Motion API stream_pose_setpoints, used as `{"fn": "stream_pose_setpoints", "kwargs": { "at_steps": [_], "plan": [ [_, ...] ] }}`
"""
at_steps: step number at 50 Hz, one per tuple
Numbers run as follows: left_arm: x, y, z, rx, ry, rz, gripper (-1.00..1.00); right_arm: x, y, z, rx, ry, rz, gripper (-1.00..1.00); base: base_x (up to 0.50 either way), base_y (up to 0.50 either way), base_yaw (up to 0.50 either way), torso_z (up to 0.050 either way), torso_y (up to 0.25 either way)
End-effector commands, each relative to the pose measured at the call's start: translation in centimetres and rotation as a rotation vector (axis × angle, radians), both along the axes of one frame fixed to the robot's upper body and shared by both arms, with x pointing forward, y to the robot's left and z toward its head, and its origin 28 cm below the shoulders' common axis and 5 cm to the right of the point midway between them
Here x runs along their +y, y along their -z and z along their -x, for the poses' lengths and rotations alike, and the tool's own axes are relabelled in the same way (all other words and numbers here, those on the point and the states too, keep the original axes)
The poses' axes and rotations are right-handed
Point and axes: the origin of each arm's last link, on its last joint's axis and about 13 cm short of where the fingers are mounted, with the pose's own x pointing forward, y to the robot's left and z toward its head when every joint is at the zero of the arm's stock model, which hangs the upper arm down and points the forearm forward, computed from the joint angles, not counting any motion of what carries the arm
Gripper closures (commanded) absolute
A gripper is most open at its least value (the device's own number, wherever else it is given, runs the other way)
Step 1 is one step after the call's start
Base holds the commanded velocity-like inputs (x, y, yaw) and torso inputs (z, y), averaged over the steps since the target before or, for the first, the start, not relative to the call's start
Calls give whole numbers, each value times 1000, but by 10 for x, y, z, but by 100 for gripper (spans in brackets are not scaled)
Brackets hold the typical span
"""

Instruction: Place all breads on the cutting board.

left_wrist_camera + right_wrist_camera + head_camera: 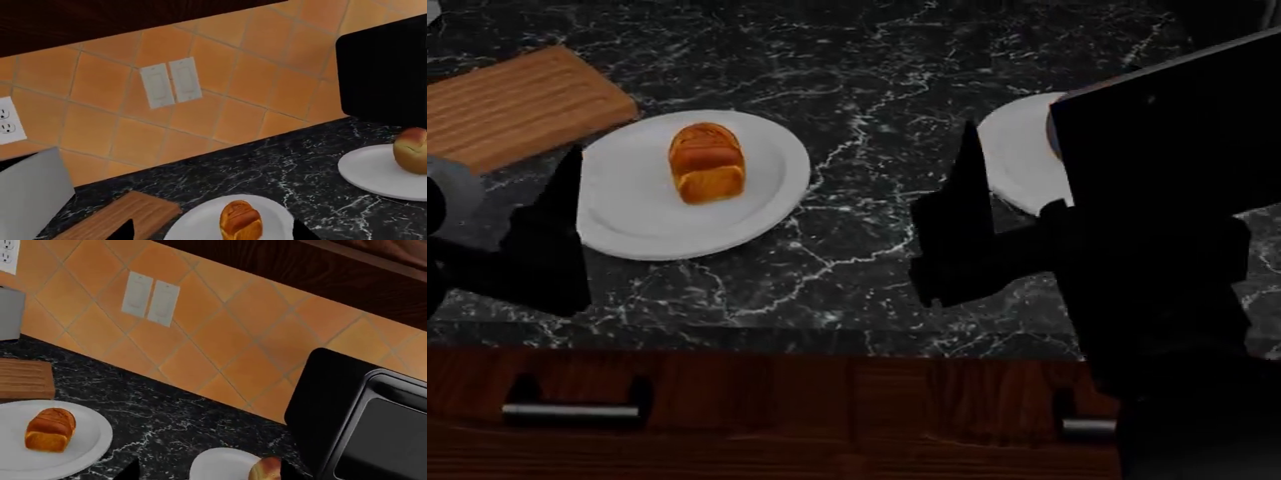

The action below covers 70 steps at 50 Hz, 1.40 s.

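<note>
- Light is flat and even — all three renders are sharp, with no blur or edge distortion.
- The tiled wall (253, 85) is brightly lit; the dark countertop (868, 90) shows no glare.
- The arms in the head view are almost black silhouettes — detail is lost.

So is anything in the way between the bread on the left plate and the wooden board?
Nothing visible. The small golden-brown bread loaf sits on a round white plate, and only bare black marble counter separates it from the light-brown wooden cutting board.
</note>
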Motion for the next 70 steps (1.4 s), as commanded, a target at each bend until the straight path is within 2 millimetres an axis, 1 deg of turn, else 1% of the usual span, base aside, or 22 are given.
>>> {"fn": "stream_pose_setpoints", "kwargs": {
  "at_steps": [1,14,32,33,38,39,42,43,44,45,46,47,48,51,53,55,58,60,62,64,68,70],
  "plan": [
    [0,-3,0,-24,-4,18,-100,-1,-2,0,-1,25,-22,-100,62,500,0,0,0],
    [1,-7,-1,-31,1,12,-100,-1,-10,0,-11,25,-14,-100,59,500,0,0,0],
    [0,-5,1,-24,3,7,-100,-7,-5,1,2,32,-42,-100,59,496,0,0,0],
    [0,-6,1,-23,5,8,-100,-7,-4,0,3,15,-84,-100,0,0,0,0,0],
    [0,-6,-1,-6,14,6,-100,-8,-5,1,20,33,-34,-100,0,0,0,0,0],
    [-1,-8,-3,35,48,52,-100,-8,-6,0,29,40,-23,-100,0,0,0,0,0],
    [-1,-22,-2,43,76,44,-100,-10,-15,0,36,40,2,-100,0,0,0,0,0],
    [0,-28,-5,54,88,34,-100,-16,-24,0,23,101,-7,-100,0,0,0,0,0],
    [3,-37,-5,43,44,17,-100,-21,-33,-1,22,157,-21,-100,0,0,0,0,0],
    [4,-41,-4,47,37,24,-100,-19,-36,2,36,133,-25,-100,0,0,0,0,0],
    [6,-51,-4,49,22,15,-100,-19,-44,5,53,115,-3,-100,0,0,0,0,0],
    [6,-59,-4,70,40,8,-100,-17,-50,8,85,58,1,-100,0,0,0,0,0],
    [3,-66,1,77,115,-16,-100,-16,-57,11,118,-2,9,-100,0,0,0,0,0],
    [4,-80,2,92,132,-34,-100,-19,-72,11,133,4,29,-100,0,0,0,0,0],
    [6,-91,-1,123,137,-46,-100,-22,-90,12,156,-20,-2,-100,0,0,0,0,0],
    [7,-99,0,137,140,-64,-100,-23,-101,12,167,-23,-1,-100,0,0,0,0,0],
    [7,-121,-1,160,147,-77,-100,-24,-125,11,195,-32,30,-100,0,0,0,0,0],
    [7,-130,-2,162,139,-97,-100,-25,-135,8,206,-24,53,-100,0,0,0,0,0],
    [9,-140,-7,151,113,-131,-100,-27,-140,0,247,25,112,-100,0,0,0,0,0],
    [11,-151,-12,142,96,-145,-100,-27,-147,-7,260,23,104,-100,0,0,0,0,0],
    [10,-161,-18,153,92,-139,-100,-27,-160,-16,258,4,65,-100,68,-25,0,0,0],
    [9,-164,-20,150,93,-141,-100,-26,-160,-19,279,7,82,-100,500,-165,0,0,0]
  ]
}}
